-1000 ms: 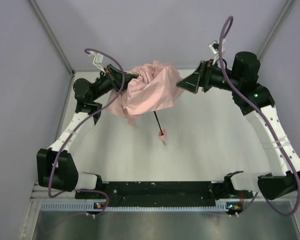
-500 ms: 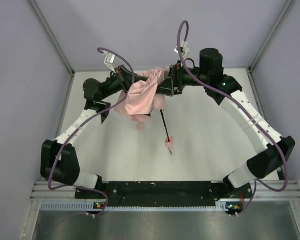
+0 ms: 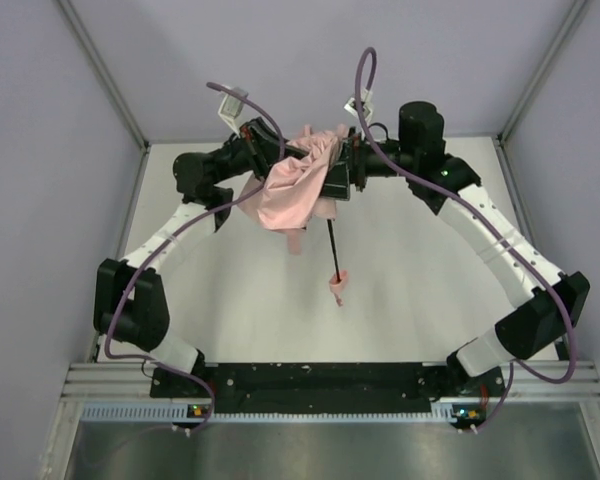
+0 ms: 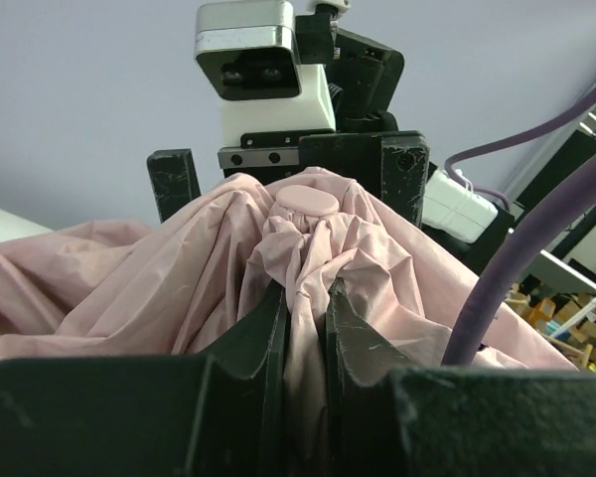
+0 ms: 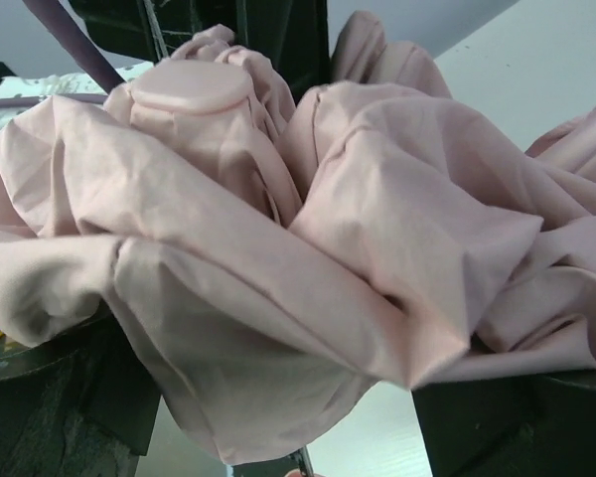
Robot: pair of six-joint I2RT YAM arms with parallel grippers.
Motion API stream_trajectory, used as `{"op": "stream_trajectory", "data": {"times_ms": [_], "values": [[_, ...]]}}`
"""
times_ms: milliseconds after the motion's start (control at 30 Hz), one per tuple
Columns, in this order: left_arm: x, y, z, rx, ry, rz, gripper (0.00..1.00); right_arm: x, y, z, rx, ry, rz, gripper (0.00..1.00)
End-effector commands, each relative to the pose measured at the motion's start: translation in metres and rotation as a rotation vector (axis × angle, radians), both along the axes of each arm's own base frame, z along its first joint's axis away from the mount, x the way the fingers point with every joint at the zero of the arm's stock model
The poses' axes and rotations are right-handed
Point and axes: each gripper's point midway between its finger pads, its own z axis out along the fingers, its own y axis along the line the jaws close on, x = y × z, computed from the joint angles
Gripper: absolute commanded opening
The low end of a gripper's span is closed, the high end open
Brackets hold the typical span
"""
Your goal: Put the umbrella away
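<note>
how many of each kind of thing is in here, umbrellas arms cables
umbrella: 1
robot arms: 2, left arm and right arm
purple cables: 2, left cable and right cable
total: 5

umbrella (image 3: 295,185): pale pink cloth, thin, matt, v. creased
cap (image 4: 310,201): pink plastic, smooth
left gripper (image 4: 306,298): black plastic, matt, fine scratches
table (image 3: 410,300): white, matt, smooth
cable (image 4: 487,298): purple, smooth sheath
sheet (image 3: 330,450), bottom of frame: bare metal, dull sheen

A white table (image 3: 420,300) sits between pale lavender walls (image 3: 40,200) and grey corner posts (image 3: 102,75).
</note>
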Motion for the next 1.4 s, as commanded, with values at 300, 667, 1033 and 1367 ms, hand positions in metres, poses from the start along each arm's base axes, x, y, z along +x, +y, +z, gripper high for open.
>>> {"op": "stream_trajectory", "data": {"times_ms": [300,667,1033,1367], "values": [[-0.040,-0.019,0.048,-0.107,-0.200,-0.035,0.00,-0.021,0.023,0.041,0.280,0.020,0.143,0.56],[-0.034,-0.023,0.046,-0.080,-0.194,0.001,0.00,-0.060,0.012,0.056,0.380,0.002,0.274,0.00],[0.006,0.021,0.029,0.110,-0.128,0.384,0.80,-0.054,-0.001,0.025,0.303,0.079,0.092,0.00],[-0.021,0.067,0.009,0.261,-0.050,0.664,0.91,-0.015,-0.021,-0.029,0.143,0.352,-0.139,0.00]]}}
